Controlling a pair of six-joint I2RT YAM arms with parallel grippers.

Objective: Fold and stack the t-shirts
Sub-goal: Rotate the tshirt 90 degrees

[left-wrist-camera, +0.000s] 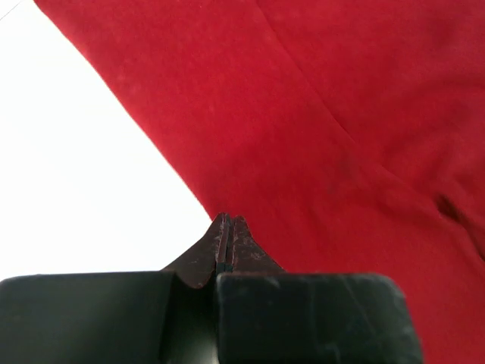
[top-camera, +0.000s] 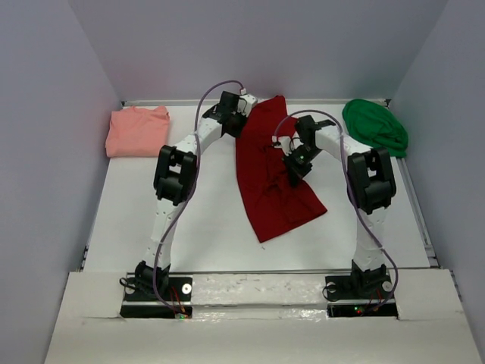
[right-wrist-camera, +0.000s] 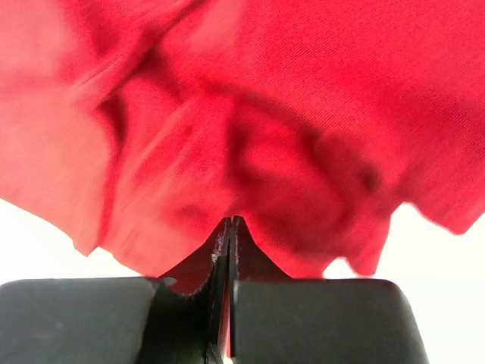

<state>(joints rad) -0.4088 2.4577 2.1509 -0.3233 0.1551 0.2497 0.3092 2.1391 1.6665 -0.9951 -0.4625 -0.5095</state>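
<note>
The dark red t-shirt (top-camera: 274, 182) stretches in a long band from the far middle of the table toward the near side, lying on the table. My left gripper (top-camera: 241, 120) is shut and empty just above its far left edge; in the left wrist view the closed jaws (left-wrist-camera: 227, 220) meet right at the hem of the red cloth (left-wrist-camera: 326, 129). My right gripper (top-camera: 294, 168) is shut and empty above a bunched part near the shirt's middle, and wrinkled red cloth (right-wrist-camera: 250, 136) lies beneath its tips (right-wrist-camera: 231, 221). The salmon-pink t-shirt (top-camera: 138, 130) lies folded at the far left. The bright green t-shirt (top-camera: 375, 125) lies crumpled at the far right.
The white table (top-camera: 204, 220) is enclosed by grey walls on the left, back and right. Both arm bases (top-camera: 155, 292) stand on the near edge, with a cardboard strip in front of them.
</note>
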